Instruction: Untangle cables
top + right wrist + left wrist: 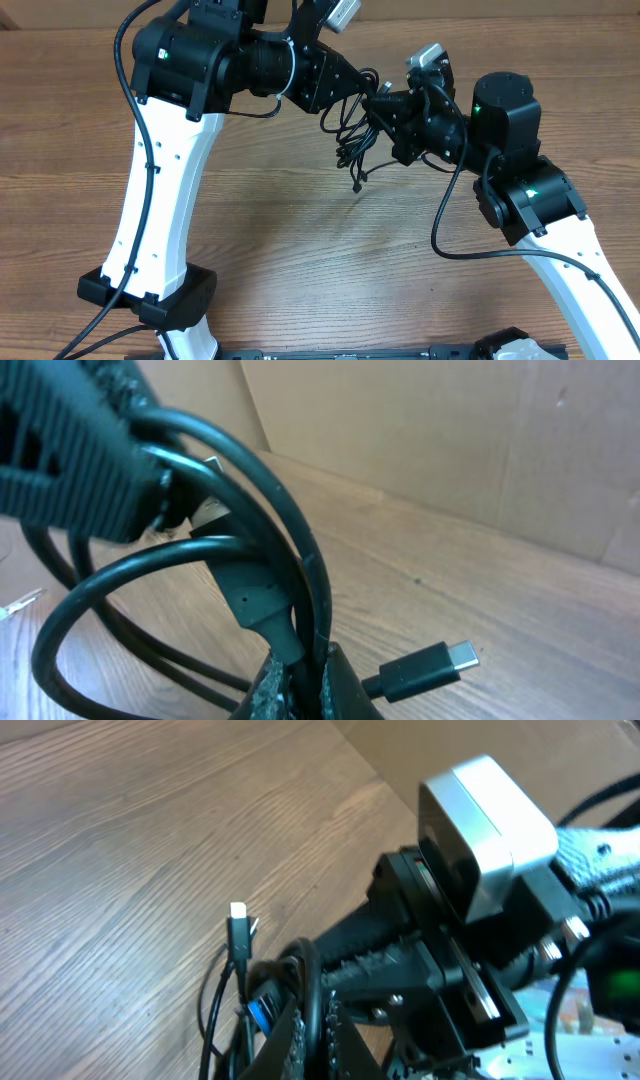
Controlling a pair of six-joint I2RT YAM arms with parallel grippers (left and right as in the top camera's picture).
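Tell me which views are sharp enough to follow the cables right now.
Overhead: evenly lit and sharp, though the cables are a small dark bundle. Left wrist: the white-tipped plug is crisp, the foreground blurs. Right wrist: the near cables are soft, the silver plug clearer.

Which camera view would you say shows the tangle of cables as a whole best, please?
The overhead view: the cables appear nearly whole, loops and trailing ends together. The left wrist view catches only a few loops and a white-tipped plug; the right wrist view shows only close-up loops and a silver-tipped plug.
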